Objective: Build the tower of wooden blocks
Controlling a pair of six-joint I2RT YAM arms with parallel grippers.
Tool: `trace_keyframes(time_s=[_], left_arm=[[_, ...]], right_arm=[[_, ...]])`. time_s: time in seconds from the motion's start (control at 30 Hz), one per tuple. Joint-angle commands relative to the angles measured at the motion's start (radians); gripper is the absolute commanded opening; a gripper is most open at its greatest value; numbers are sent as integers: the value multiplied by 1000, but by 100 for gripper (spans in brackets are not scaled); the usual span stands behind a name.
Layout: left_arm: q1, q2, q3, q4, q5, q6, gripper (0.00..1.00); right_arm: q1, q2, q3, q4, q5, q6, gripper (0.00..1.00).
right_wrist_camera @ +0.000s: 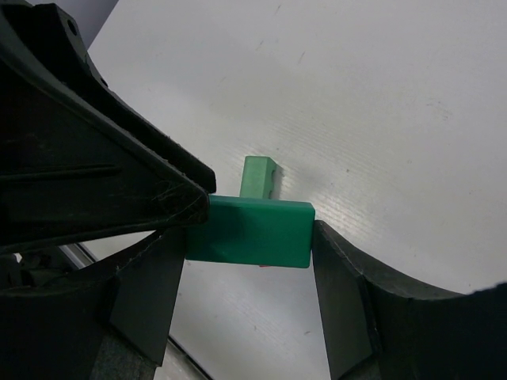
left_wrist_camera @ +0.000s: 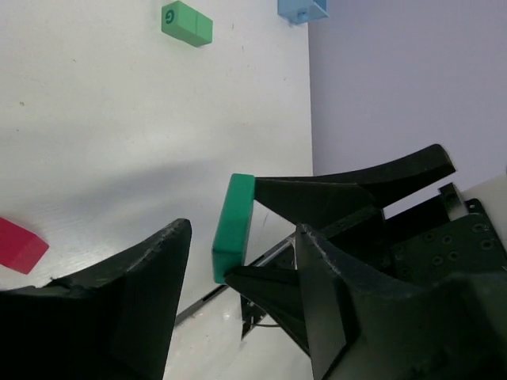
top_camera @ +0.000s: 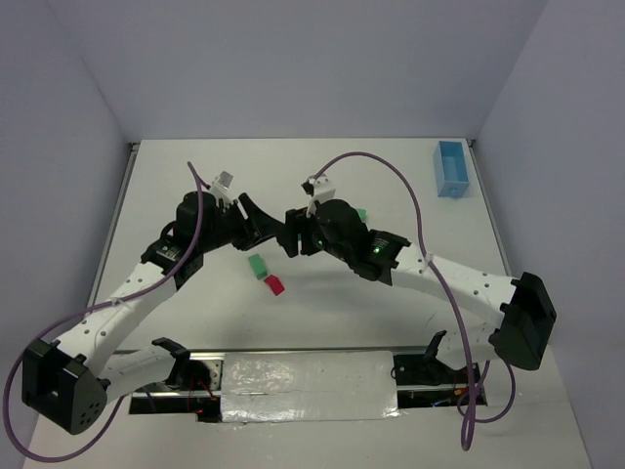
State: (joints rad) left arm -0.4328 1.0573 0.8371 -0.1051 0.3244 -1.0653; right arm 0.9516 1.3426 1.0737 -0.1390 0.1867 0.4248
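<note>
My right gripper [top_camera: 291, 239] [right_wrist_camera: 247, 237] is shut on a green block [right_wrist_camera: 249, 232], holding it by its ends above the table. The same block [left_wrist_camera: 234, 228] shows edge-on in the left wrist view, between the wide-open jaws of my left gripper [top_camera: 262, 223] [left_wrist_camera: 244, 229], which faces the right one closely. A second green block [top_camera: 258, 266] [right_wrist_camera: 260, 177] lies on the table below. The red wedge [top_camera: 274, 284] [left_wrist_camera: 20, 245] lies beside it. A third green block [top_camera: 361, 214] [left_wrist_camera: 187, 22], marked G, lies further back, partly behind the right arm.
A light blue tray [top_camera: 451, 168] [left_wrist_camera: 301, 8] stands at the far right near the table's back edge. Purple cables loop over both arms. A silver taped strip runs along the near edge between the arm bases.
</note>
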Motion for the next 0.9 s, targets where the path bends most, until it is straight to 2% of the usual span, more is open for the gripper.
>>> trace_keyframes(time_s=[0.0, 0.03, 0.07, 0.1, 0.27, 0.43, 0.53, 0.67, 0.73, 0.87], left_arm=[[0, -6, 66, 15, -51, 25, 69], [3, 0, 88, -17, -68, 31, 87], [3, 4, 103, -40, -90, 39, 98], [8, 9, 118, -69, -150, 44, 100], [74, 26, 209, -281, -326, 91, 100], [132, -37, 250, -395, -549, 237, 100], [132, -56, 301, -468, -597, 356, 99], [132, -80, 319, -556, -651, 490, 99], [132, -106, 303, -587, -644, 537, 100], [132, -169, 206, -541, -657, 608, 100]], right_arm=[[10, 13, 43, 24, 20, -15, 37], [7, 15, 43, 18, 26, -15, 37], [4, 16, 43, 15, 36, -12, 37], [-2, 17, 40, 12, 42, -9, 37], [-130, 67, 54, -43, 63, 9, 38], [-287, 179, 98, -128, 132, 41, 38], [-355, 266, 153, -183, 204, 57, 37], [-398, 384, 288, -263, 261, 54, 26], [-422, 437, 322, -290, 273, 57, 26], [-456, 486, 351, -272, 247, 55, 26]])
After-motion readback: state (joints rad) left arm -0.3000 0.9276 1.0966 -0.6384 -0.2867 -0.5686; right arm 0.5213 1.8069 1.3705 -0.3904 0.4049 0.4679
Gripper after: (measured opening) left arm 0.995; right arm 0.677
